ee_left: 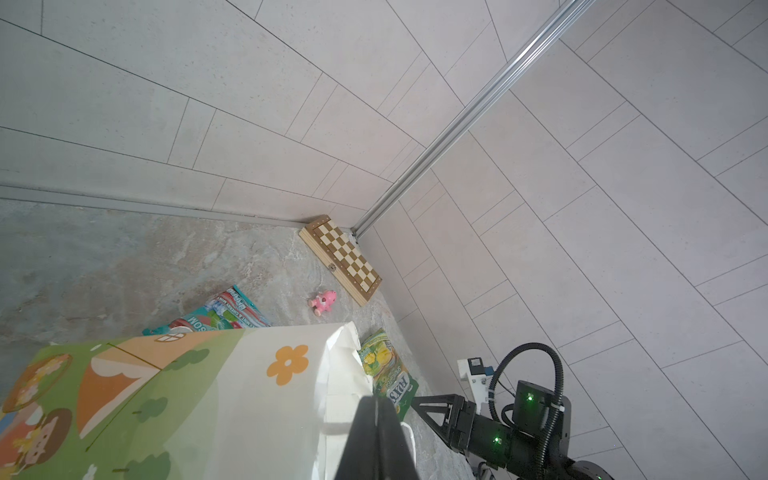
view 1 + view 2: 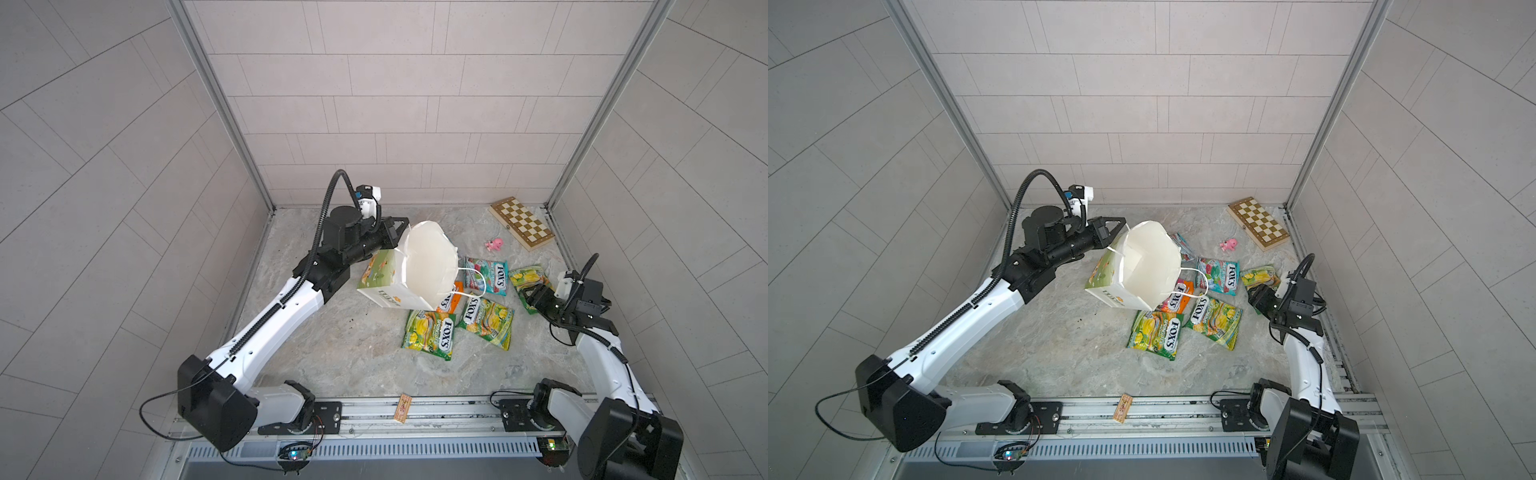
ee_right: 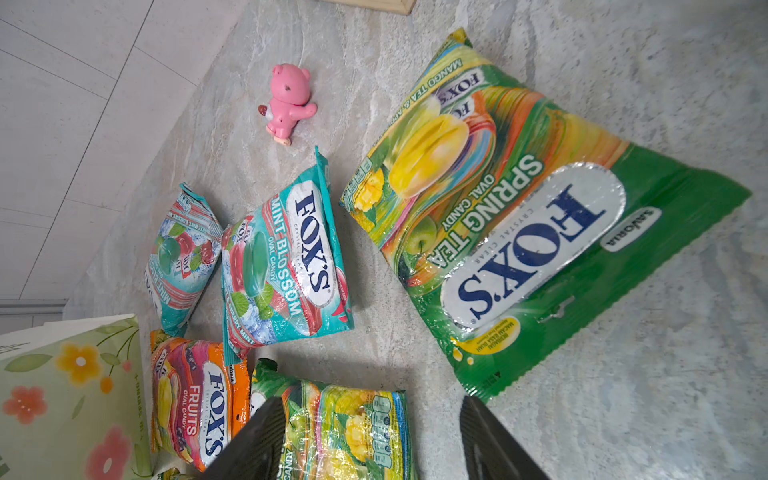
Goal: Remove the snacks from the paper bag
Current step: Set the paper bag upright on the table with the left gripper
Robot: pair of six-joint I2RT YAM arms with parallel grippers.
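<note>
Marble tabletop (image 2: 332, 353): white floral paper bag (image 2: 424, 266) tilted, mouth open; left jaws clamp handle, right jaws apart.

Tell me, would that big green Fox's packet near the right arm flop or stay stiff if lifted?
Probably floppy: the green Spring Tea packet is thin, wrinkled film bulging unevenly, so it would likely sag around its contents. Its glossy surface looks slippery; pinching the serrated edge seems safer. Lying flat, it should not roll.
</note>
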